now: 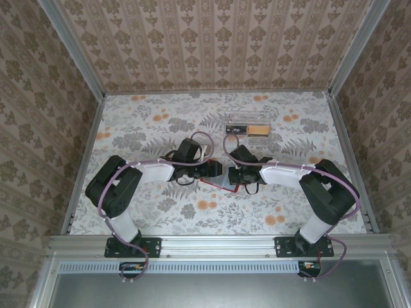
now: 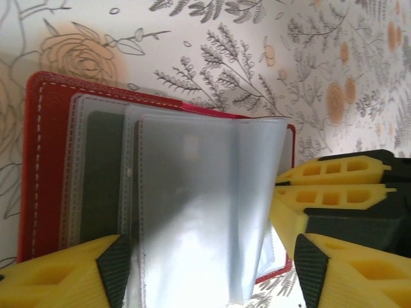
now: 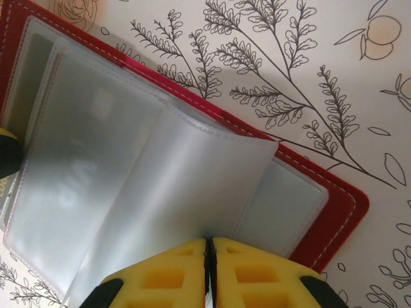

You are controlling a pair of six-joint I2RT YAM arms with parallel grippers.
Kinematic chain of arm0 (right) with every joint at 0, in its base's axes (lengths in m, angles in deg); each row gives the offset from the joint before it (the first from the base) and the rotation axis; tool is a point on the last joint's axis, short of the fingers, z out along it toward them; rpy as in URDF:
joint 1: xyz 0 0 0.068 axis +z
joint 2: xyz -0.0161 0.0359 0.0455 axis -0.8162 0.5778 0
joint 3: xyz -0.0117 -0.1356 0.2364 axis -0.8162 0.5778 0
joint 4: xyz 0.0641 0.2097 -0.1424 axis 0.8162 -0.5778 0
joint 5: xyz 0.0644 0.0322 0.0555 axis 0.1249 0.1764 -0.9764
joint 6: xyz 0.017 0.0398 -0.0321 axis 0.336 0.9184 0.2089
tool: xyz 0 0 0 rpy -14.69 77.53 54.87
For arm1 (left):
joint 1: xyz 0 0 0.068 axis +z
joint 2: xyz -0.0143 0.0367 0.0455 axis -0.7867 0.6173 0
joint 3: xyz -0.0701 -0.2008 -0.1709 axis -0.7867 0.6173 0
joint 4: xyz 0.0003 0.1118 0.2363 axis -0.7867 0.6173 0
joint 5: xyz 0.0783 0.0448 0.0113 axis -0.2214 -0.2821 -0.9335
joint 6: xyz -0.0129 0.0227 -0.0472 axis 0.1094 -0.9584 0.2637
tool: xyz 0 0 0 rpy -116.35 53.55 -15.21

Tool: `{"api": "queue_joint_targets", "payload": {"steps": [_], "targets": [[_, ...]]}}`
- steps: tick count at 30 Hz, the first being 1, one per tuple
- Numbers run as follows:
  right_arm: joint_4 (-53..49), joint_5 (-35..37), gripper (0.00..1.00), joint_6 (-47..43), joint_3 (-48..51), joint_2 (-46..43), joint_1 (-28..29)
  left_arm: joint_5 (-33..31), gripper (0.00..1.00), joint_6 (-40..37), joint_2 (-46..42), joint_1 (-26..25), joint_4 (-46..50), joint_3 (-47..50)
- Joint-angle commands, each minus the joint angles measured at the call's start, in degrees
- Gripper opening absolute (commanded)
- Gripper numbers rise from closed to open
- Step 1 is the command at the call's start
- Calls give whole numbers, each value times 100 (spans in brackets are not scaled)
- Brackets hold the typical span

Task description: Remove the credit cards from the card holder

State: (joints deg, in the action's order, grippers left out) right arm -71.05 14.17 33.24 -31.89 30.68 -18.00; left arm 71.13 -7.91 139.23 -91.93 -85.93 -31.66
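A: Where's the card holder?
B: Open on the table (flowered top). The right gripper pinches its clear sleeve; the left gripper straddles it, jaws wide.

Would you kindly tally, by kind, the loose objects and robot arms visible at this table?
Red card holder: 1
Clear plastic box: 1
Robot arms (left, right): 2
Total: 4

Red card holder, grey-and-orange floral table
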Motion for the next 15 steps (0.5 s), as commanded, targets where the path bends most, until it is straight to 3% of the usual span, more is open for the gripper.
{"api": "queue_joint_targets", "payload": {"steps": [1,15], "targets": [[-234,-19,14,96,46,147,47,584,73,190,104,-63,-430,129],[-758,397,19,177,432,-787,47,157,73,25,94,-81,60,63]]}}
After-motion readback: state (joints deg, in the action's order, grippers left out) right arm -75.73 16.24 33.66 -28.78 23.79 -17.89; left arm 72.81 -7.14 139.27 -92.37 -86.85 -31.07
